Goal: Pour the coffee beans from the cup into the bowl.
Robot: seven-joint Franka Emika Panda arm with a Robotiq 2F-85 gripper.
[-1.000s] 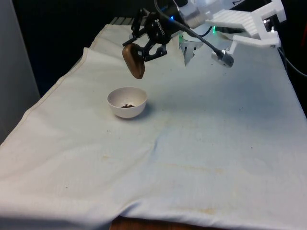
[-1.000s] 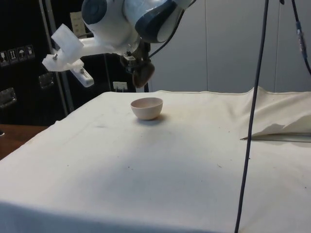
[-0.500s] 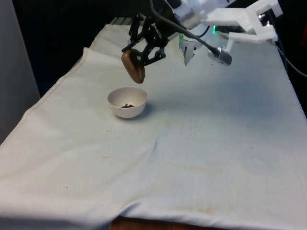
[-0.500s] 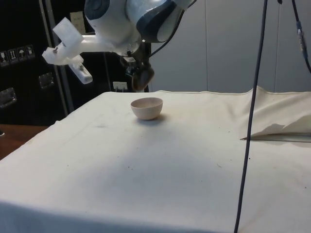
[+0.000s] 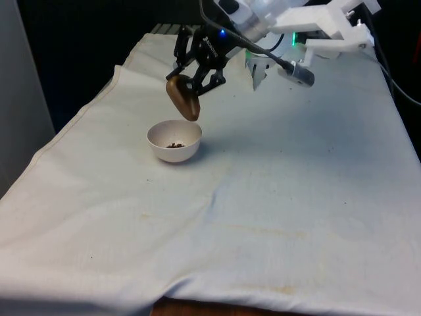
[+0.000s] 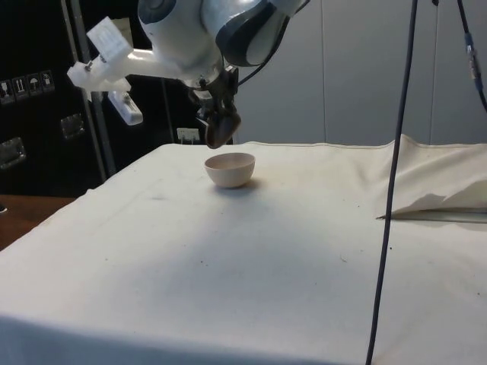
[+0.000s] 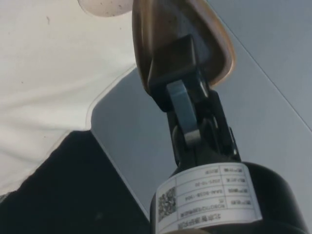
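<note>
The black two-finger gripper [image 5: 195, 80] is clamped on the rim of a small brown cup [image 5: 182, 97], tipped mouth-down so the beans fall out. It hangs just above the round white bowl [image 5: 174, 141], at its one o'clock, coffee beans [image 5: 174, 145] already inside.

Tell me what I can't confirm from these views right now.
- Beans left in the cup: front view shows its outside, side view its dark inside; the hand blocks part of the inside in the wrist view.
- Bowl contents: side view, hidden by its wall.
- Bowl: wrist view, cut off by the edge.
</note>
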